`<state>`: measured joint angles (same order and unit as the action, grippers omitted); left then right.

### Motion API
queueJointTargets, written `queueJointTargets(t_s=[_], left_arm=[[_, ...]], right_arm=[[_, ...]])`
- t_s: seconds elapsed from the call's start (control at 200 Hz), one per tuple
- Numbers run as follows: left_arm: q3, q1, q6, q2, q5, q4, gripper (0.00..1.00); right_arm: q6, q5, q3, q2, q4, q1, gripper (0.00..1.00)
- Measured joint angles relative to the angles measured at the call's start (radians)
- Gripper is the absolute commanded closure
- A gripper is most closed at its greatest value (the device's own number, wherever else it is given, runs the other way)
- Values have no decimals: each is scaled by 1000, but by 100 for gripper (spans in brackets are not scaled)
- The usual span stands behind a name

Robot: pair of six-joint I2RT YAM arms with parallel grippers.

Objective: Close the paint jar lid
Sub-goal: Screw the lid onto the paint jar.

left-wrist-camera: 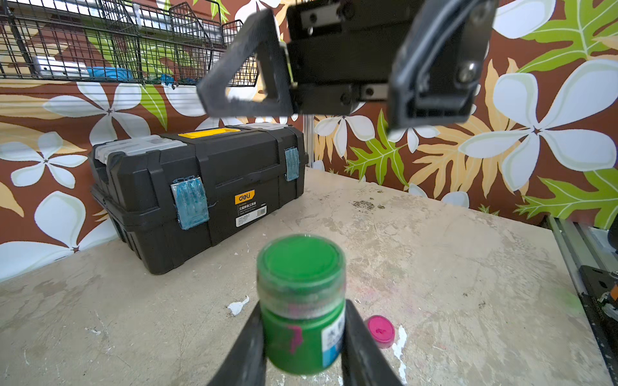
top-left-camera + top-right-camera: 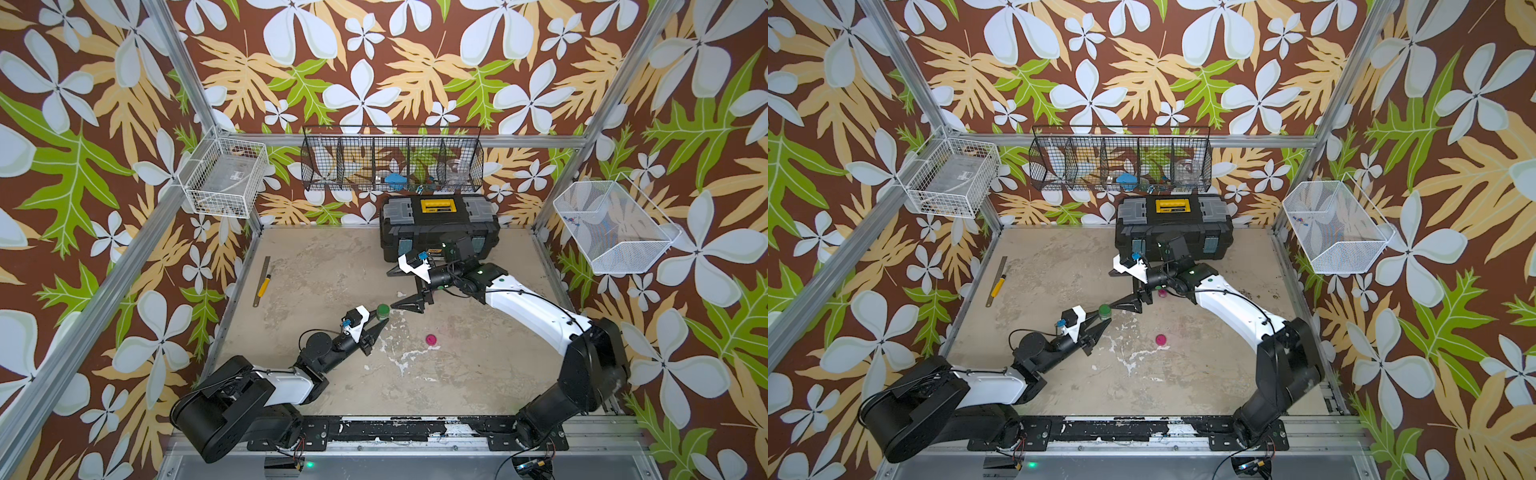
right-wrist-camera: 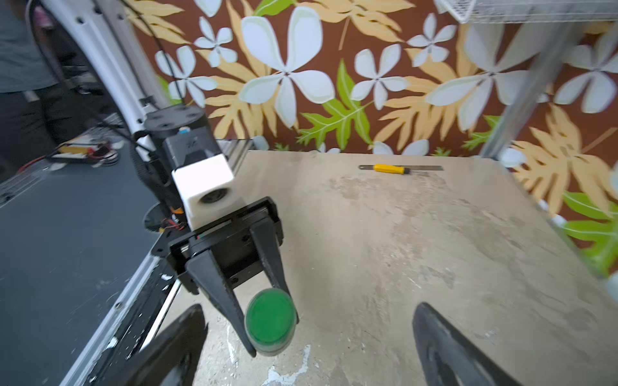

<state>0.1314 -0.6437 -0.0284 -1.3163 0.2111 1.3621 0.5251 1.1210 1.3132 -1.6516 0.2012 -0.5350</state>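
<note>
Pink comes first on your side of the table (image 2: 332, 266): a small pink cap (image 2: 431, 339) lies loose, well apart from the work and not something you need. Just beyond it the left gripper (image 2: 381, 321) pinches the green paint jar (image 2: 382, 311) by its body, one black finger on each side, near the middle of the table. The base hangs well above the surface. Past the jar, the right gripper (image 2: 390, 289) stands with its fingers spread wide and empty. One fingertip is just beside the jar, and neither touches the lid (image 1: 301, 264). You look to be at the tightening step, since the lid already sits on the mouth and nothing holds it. The next move calls for centring those spread fingers around the lid's rim, closing on it squarely and turning, while your left grip stops the body from spinning. From the left wrist, the lid shows a flat green top inside a clear, slightly cloudy rim, and it sits level as far as you can tell. How far it is screwed down cannot be read. The body below is green, with a pink smear down its side and a white and blue label. Farthest back, the black toolbox (image 2: 438, 224) stands shut against the rear wall.
</note>
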Motion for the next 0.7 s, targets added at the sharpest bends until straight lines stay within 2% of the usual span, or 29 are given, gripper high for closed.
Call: queueJointTargets(t_s=[0.155,0.27,0.45,0.701], left_arm=[[-1,0,0,5,0,0,88],[-1,0,0,5,0,0,88],[-1,0,0,5,0,0,88],[-1,0,-1,5,0,0,88]], right_arm=[[223,119,69,-94,132,2,10],[318,161,82,-125,185,-7,17],[379,161,105,-162,223,-36,25],[399,150,106,-168,235,-47,44]])
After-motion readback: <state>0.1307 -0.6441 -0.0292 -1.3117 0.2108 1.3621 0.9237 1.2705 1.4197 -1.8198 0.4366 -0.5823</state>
